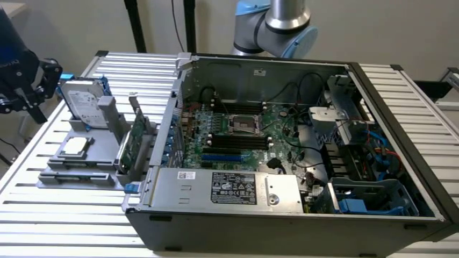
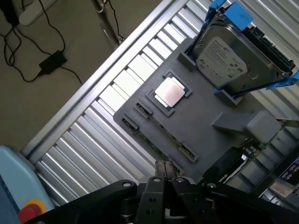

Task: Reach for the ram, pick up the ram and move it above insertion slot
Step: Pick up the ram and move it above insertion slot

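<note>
while the gripper [image 1: 30,88] [image 2: 164,168] hangs off the exterior view's left of the grey fixture [image 1: 100,142] [image 2: 205,116], the ram [image 2: 158,142] sits on edge in a slot along that fixture's rim, between two small clips. the wrist view catches it edge-on: a long, very thin strip with a faint green tint, and no chips can be seen from this angle. the fingers look drawn together with nothing between them, and they are not on the ram.

on the same fixture: cpu [image 1: 77,146] [image 2: 169,92] lying flat mid-plate, hard drive [image 1: 83,102] [image 2: 224,58] with blue rails propped at the far end. the expansion card [image 1: 136,137] stands upright on the fixture, at its side nearest the pc case [image 1: 287,215]. the black slots [image 1: 237,141] on the board inside the case are well apart from the ram.

hard to read: in the exterior view the ram blends into the fixture's near edge, so i can't pick it out for sure. the gripper body is cut by the frame edge in both views. can't tell how high the tips are over the ram.
</note>
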`<state>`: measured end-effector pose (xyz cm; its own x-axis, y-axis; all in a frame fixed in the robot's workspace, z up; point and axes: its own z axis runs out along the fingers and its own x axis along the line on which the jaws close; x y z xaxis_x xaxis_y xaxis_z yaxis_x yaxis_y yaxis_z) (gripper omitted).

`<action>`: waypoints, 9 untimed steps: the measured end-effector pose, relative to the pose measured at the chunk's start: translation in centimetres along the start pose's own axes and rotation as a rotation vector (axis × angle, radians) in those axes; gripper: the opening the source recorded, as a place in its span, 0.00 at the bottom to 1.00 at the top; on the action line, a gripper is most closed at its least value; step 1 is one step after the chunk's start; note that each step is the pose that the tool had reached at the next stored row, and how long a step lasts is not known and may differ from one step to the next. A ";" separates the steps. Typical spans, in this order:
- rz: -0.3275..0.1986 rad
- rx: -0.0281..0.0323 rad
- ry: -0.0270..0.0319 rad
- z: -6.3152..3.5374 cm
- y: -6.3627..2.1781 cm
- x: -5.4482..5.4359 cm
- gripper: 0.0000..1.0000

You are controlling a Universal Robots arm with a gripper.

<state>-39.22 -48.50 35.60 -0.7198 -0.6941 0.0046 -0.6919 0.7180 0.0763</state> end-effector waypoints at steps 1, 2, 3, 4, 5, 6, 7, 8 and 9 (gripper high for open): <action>-0.018 0.0031 -0.0019 0.05 0.00 0.0 0.11; -0.036 0.0060 -0.0034 0.09 -0.01 0.0 0.11; -0.054 0.0085 -0.0045 0.12 -0.01 0.0 0.11; -0.072 0.0105 -0.0050 0.16 -0.01 0.0 0.11; -0.090 0.0120 -0.0053 0.20 -0.02 0.0 0.11; -0.109 0.0126 -0.0049 0.25 -0.02 0.0 0.11; -0.127 0.0130 -0.0039 0.29 -0.02 0.0 0.11; -0.145 0.0133 -0.0028 0.32 -0.02 0.0 0.11; -0.163 0.0136 -0.0019 0.36 -0.03 0.0 0.11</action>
<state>-39.22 -48.50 35.24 -0.5983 -0.8013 -0.0085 -0.8000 0.5967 0.0624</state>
